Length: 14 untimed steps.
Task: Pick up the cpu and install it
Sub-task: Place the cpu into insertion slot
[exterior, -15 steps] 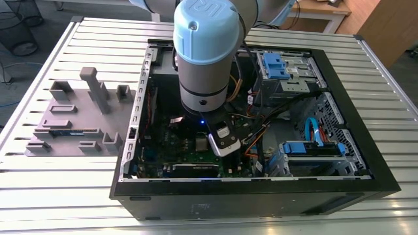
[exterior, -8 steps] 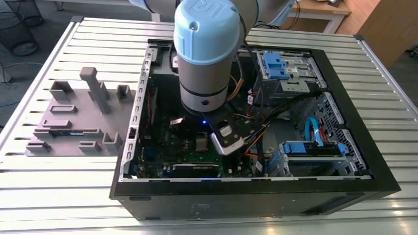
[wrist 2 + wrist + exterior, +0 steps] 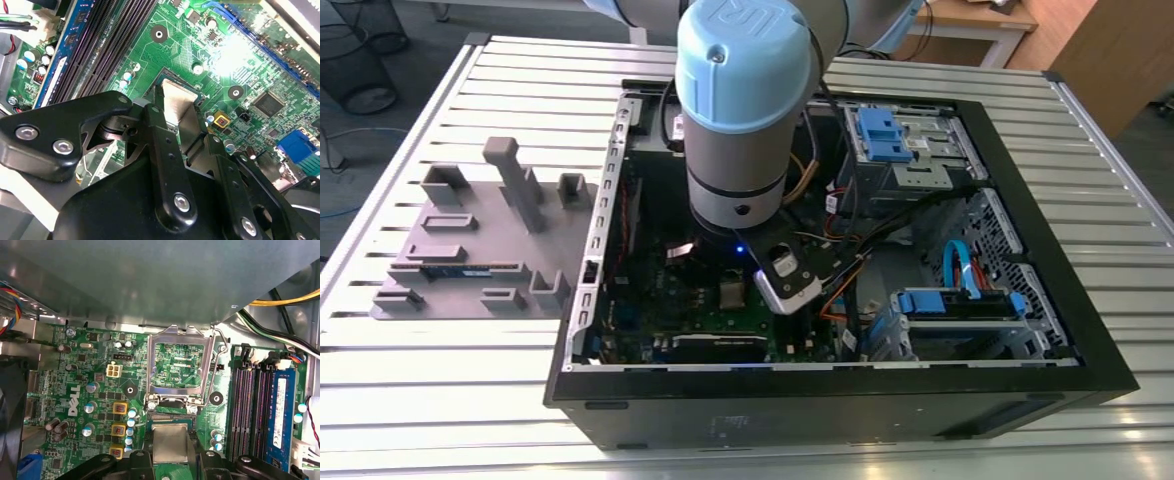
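Cpu (image 3: pixel 170 441) is held clamped in the gripper (image 3: pixel 174 116), low over the green motherboard (image 3: pixel 85 405) inside the computer case (image 3: pixel 854 405); just beside it, the metal socket frame (image 3: pixel 176 336) is seen swung open.

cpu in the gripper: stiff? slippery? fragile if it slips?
The cpu looks like a flat metal-topped plate, so probably stiff and light. The gripper pinches only its thin edges and the top is shiny, so it may slip or twist. Held over the motherboard, it probably tolerates no drop or tilt.
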### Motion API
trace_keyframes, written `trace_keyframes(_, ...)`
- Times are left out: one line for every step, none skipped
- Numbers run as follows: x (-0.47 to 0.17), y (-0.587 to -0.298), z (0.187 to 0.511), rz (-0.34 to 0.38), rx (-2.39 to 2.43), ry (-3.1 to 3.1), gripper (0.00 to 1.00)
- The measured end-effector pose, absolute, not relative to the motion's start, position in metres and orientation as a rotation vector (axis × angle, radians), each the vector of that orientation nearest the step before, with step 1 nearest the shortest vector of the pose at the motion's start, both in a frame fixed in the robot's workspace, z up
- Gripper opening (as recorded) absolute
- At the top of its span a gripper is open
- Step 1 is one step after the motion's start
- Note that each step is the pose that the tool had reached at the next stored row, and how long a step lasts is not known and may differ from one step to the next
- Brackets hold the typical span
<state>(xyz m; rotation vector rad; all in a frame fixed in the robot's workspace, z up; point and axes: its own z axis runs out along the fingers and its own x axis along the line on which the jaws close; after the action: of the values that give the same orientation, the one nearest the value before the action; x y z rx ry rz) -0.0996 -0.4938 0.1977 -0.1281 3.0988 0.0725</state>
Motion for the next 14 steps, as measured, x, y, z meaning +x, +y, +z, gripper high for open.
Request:
trace_keyframes(-0.0996,-0.4938,0.1977,0.073,-0.128,3.099,0.39)
trace_keyframes(-0.0996,-0.4938,0.1977,0.073,-0.128,3.099,0.39)
trace_keyframes(-0.0996,-0.4938,0.1977,0.072,-0.128,3.099,0.39)
trace_keyframes(-0.0996,-0.4938,0.1977,0.072,-0.128,3.099,0.39)
trace_keyframes(-0.0996,-0.4938,0.1977,0.073,-0.128,3.099,0.41)
trace_keyframes(-0.0996,-0.4938,0.1977,0.073,-0.128,3.099,0.46)
trace_keyframes(-0.0996,-0.4938,0.1977,0.072,-0.128,3.099,0.46)
trace_keyframes(-0.0996,-0.4938,0.1977,0.073,-0.128,3.099,0.53)
trace_keyframes(-0.0996,-0.4938,0.1975,0.073,-0.128,3.099,0.53)
trace_keyframes(-0.0996,-0.4938,0.1966,0.073,-0.128,3.099,0.53)
trace_keyframes(-0.0996,-0.4938,0.1954,0.073,-0.128,3.099,0.53)
trace_keyframes(-0.0996,-0.4938,0.1941,0.072,-0.128,3.099,0.53)
trace_keyframes(-0.0996,-0.4938,0.1928,0.072,-0.128,3.099,0.53)
trace_keyframes(-0.0995,-0.4938,0.1919,0.073,-0.128,3.099,0.53)
